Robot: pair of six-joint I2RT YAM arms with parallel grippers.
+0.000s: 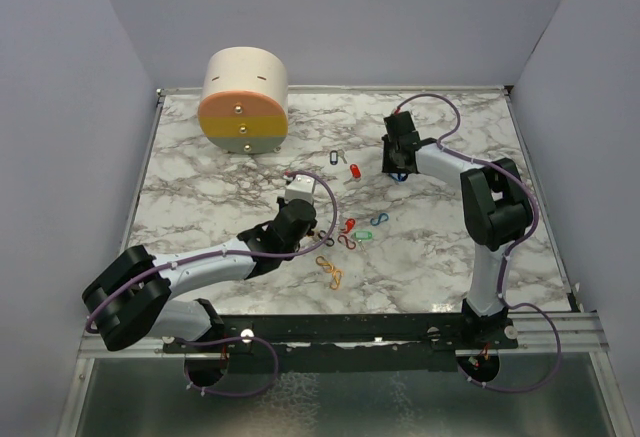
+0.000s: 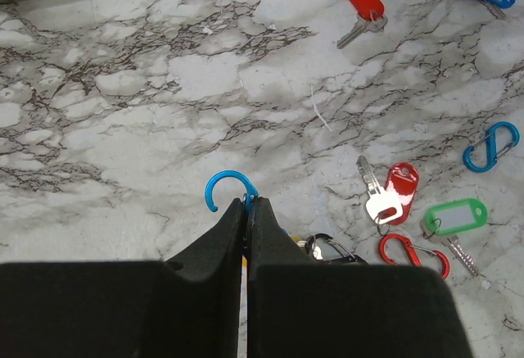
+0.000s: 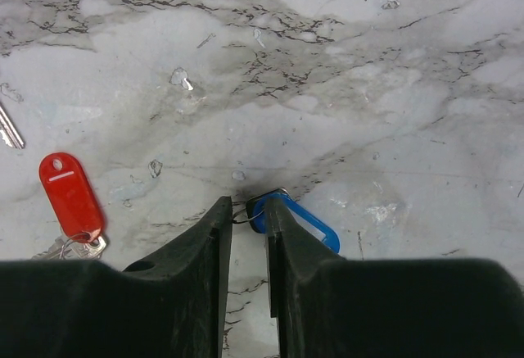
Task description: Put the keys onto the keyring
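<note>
My left gripper point(image 2: 247, 204) is shut on a blue S-shaped clip point(image 2: 224, 184); one hook of the clip sticks out past the fingertips, well above the marble. From above, this gripper point(image 1: 305, 222) sits left of the cluster of keys. My right gripper point(image 3: 248, 209) is down at the table with its jaws a little apart. The wire ring of a blue key tag point(image 3: 301, 227) lies between the tips, and the tag runs under the right finger. From above, this gripper point(image 1: 398, 169) is at the back right. A red-tagged key point(image 3: 70, 194) lies to its left.
A cream-and-orange cylinder point(image 1: 243, 102) stands at the back left. Near my left gripper lie a black clip point(image 2: 332, 250), a red clip point(image 2: 413, 251), a green tag point(image 2: 455, 215), a red tag with a silver key point(image 2: 399, 188) and a blue clip point(image 2: 491, 147). Orange clips point(image 1: 330, 274) lie nearer the front.
</note>
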